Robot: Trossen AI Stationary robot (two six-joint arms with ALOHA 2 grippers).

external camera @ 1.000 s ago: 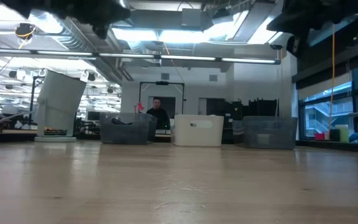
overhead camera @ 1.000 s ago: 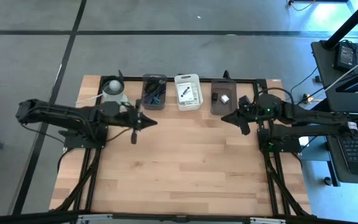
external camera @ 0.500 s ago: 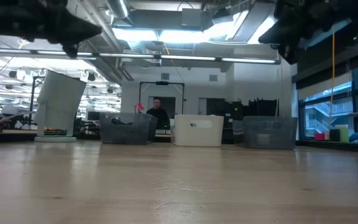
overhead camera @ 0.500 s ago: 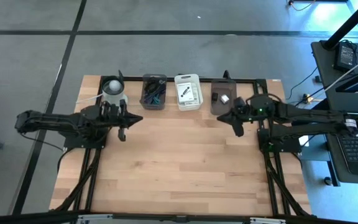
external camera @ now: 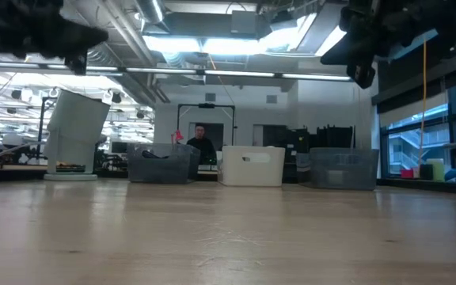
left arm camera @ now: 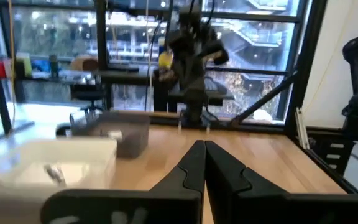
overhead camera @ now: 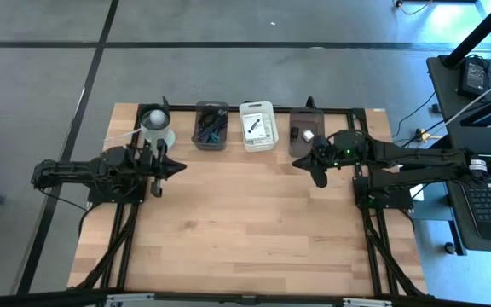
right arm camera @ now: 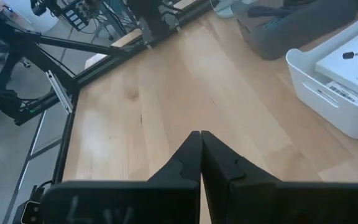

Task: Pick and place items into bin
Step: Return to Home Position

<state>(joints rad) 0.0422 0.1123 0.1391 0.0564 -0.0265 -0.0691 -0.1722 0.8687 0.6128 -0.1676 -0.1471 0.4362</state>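
The items [overhead camera: 212,128] lie in the bins [overhead camera: 258,103] along the table's [overhead camera: 245,222] far edge, none held. Your left gripper [left arm camera: 201,146], near the tub [overhead camera: 155,124], and right gripper [right arm camera: 197,135] are both pinched together on nothing. Watch the right one, near the grey bin [overhead camera: 307,119]: a low swing could clip its rim.

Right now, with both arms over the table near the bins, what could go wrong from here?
1. The left claw is shut and sits close to the round tub. A swing toward the table's far edge might knock the tub over.
2. The right claw is shut and hangs just off the right grey bin. A small drift that way could nudge the bin out of line.
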